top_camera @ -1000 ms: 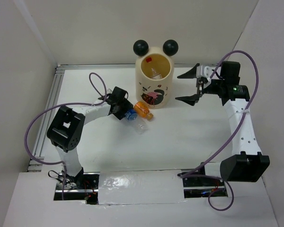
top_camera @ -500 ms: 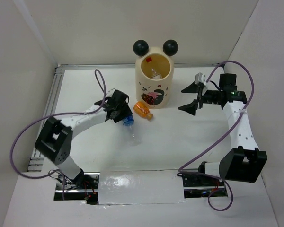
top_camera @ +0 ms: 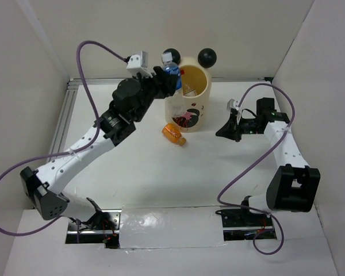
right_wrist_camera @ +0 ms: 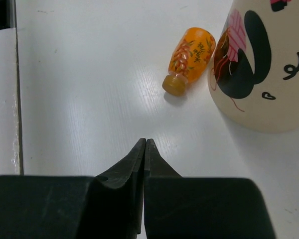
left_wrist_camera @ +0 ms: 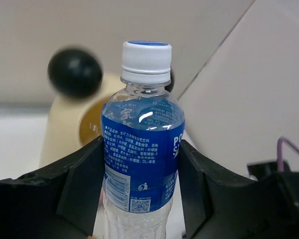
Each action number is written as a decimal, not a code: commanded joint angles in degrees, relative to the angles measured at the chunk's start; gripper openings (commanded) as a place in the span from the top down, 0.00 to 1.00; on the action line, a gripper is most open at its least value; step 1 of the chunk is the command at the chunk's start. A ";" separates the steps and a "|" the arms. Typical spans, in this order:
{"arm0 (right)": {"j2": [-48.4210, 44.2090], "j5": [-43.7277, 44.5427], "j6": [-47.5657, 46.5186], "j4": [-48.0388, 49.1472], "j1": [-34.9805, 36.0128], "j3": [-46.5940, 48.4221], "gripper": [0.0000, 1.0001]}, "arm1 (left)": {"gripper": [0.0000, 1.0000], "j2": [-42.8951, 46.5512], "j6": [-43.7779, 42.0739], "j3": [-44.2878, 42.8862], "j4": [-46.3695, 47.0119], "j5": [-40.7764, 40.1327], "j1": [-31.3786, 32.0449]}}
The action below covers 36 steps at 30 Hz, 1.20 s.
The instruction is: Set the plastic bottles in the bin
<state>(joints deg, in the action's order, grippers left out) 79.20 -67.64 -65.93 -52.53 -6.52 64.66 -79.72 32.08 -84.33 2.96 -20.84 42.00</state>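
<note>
My left gripper (left_wrist_camera: 142, 174) is shut on a clear plastic bottle (left_wrist_camera: 142, 149) with a blue label and white cap. It holds the bottle (top_camera: 171, 70) up at the left rim of the cream bin (top_camera: 190, 106), whose black ball ears and yellow inside show. More bottles lie inside the bin. An orange bottle (top_camera: 173, 133) lies on its side on the table by the bin's left foot; it (right_wrist_camera: 188, 59) lies ahead of my right gripper (right_wrist_camera: 145, 142). That gripper (top_camera: 224, 131) is shut and empty, low over the table right of the bin (right_wrist_camera: 261, 64).
White walls close in the table on three sides. A metal rail (top_camera: 60, 132) runs along the left edge. Purple cables (top_camera: 89, 57) loop off both arms.
The left arm has lifted the blue-labelled bottle from the table up to the bin's rim. The right gripper has shut and dropped lower, staying to the bin's right.
</note>
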 commanded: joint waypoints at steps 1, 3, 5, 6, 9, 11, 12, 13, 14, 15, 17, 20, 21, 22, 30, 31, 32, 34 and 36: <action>-0.18 0.75 -1.13 -0.03 1.86 -1.29 0.97 | 1.00 -7.36 -13.23 -5.29 20.44 -4.21 0.89; -0.18 1.28 -1.13 -0.03 2.56 -1.82 0.95 | 1.00 -13.49 -15.63 -9.60 23.66 -6.83 1.42; -0.18 1.89 -1.13 0.59 3.27 -2.35 0.94 | 1.00 -17.64 -18.44 -16.43 26.46 -9.73 1.94; -0.18 1.89 -1.13 0.59 3.88 -3.05 0.94 | 1.00 -19.57 -20.11 -18.13 28.40 -11.22 1.95; -0.71 1.89 -1.13 1.21 4.94 -3.67 0.91 | 1.00 -27.83 -33.35 -24.19 37.08 -16.14 4.49; -0.71 1.89 -1.13 1.73 4.94 -4.19 0.86 | 1.00 -33.71 -41.52 -27.27 38.16 -18.42 5.72; -0.71 1.89 -1.13 1.73 4.94 -4.20 0.80 | 1.00 -34.79 -42.44 -28.07 38.87 -18.45 5.73; -0.71 1.89 -1.13 1.73 5.46 -4.20 0.74 | 0.98 -35.32 -43.14 -27.47 38.87 -18.45 5.73; -0.71 1.89 -1.13 1.73 5.47 -4.20 0.66 | 0.96 -35.85 -43.15 -27.46 39.48 -20.36 5.73; -0.71 1.89 -1.13 1.73 5.47 -4.20 0.56 | 0.85 -35.85 -43.15 -25.81 40.01 -21.25 5.73; -0.71 1.89 -2.09 1.73 5.47 -3.67 0.25 | 0.63 -35.85 -43.94 -23.78 41.42 -21.96 6.25; -0.19 1.37 -3.59 2.52 6.61 -3.67 0.06 | 0.15 -33.75 -43.94 -21.58 40.55 -21.27 6.87; -0.18 1.37 -3.59 3.05 7.92 -3.67 0.06 | 0.12 -33.74 -43.33 -20.96 39.50 -21.26 7.39; 0.60 1.37 -3.07 3.83 8.71 -3.67 0.06 | 0.01 -32.09 -43.33 -20.96 39.49 -21.26 7.40; 5.44 10.22 19.14 20.86 22.40 -2.69 0.05 | 0.00 -19.02 -42.09 -13.78 38.79 -24.67 9.68; 4.48 14.77 22.13 24.72 24.00 -4.44 0.05 | 0.00 -16.11 -42.62 -11.23 38.79 -26.17 10.29; 3.86 17.60 24.42 31.89 25.67 -6.11 0.05 | 0.00 -12.95 -42.62 -8.07 38.79 -29.23 10.30; 2.11 26.18 32.24 40.01 29.98 -11.47 0.06 | 0.00 -1.18 -39.56 3.70 37.13 -31.62 10.30; 2.10 33.06 39.87 49.69 33.75 -14.64 0.06 | 0.00 6.65 -34.57 14.92 30.99 -34.60 10.30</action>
<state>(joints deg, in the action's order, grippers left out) 83.35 -47.99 -40.84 -21.43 23.18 53.78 -83.35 -8.54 -78.98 34.63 -48.01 52.77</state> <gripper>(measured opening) 0.946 1.000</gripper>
